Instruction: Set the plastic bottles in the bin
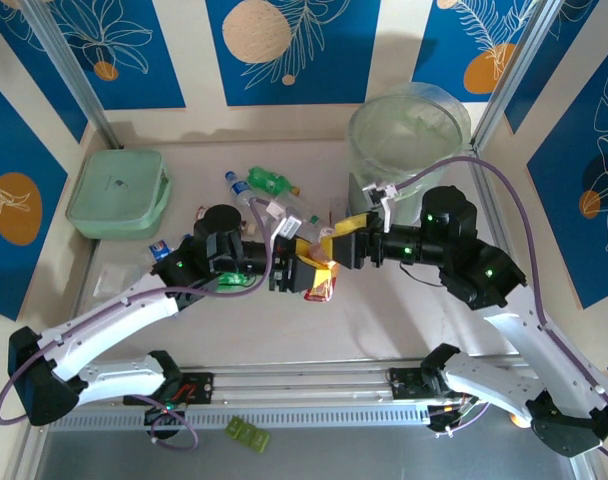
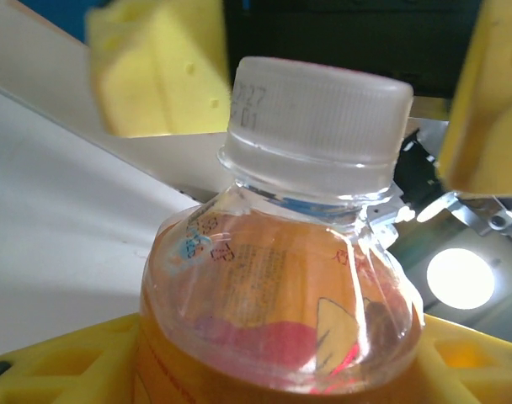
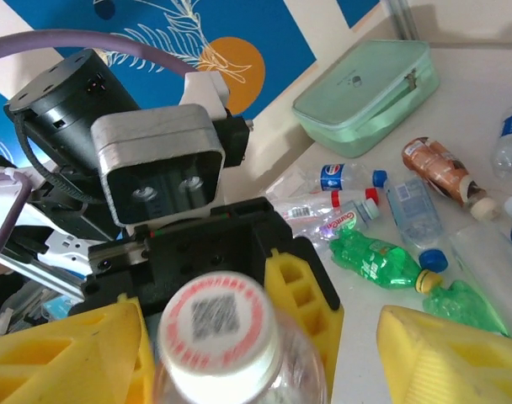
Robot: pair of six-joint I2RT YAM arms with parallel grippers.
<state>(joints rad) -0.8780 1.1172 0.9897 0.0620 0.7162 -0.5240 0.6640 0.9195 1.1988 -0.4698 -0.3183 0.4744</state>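
Observation:
My left gripper (image 1: 309, 272) is shut on a plastic bottle (image 1: 322, 276) with an orange label and a white cap, held over the middle of the table. In the left wrist view the bottle (image 2: 281, 303) sits between my yellow jaws, cap (image 2: 319, 118) pointing away. My right gripper (image 1: 336, 245) faces it, open, its fingers (image 3: 458, 353) either side of the cap (image 3: 218, 328) with a wide gap on the right. Several crushed bottles lie behind, among them a green one (image 3: 378, 257) and a brown one (image 3: 437, 168). The bin (image 1: 409, 135) stands at the back right.
A flat pale-green lidded box (image 1: 117, 192) lies at the back left. More loose bottles (image 1: 269, 182) lie between it and the bin. The right arm's purple cable (image 1: 504, 190) arcs in front of the bin. Aluminium posts stand at both back corners.

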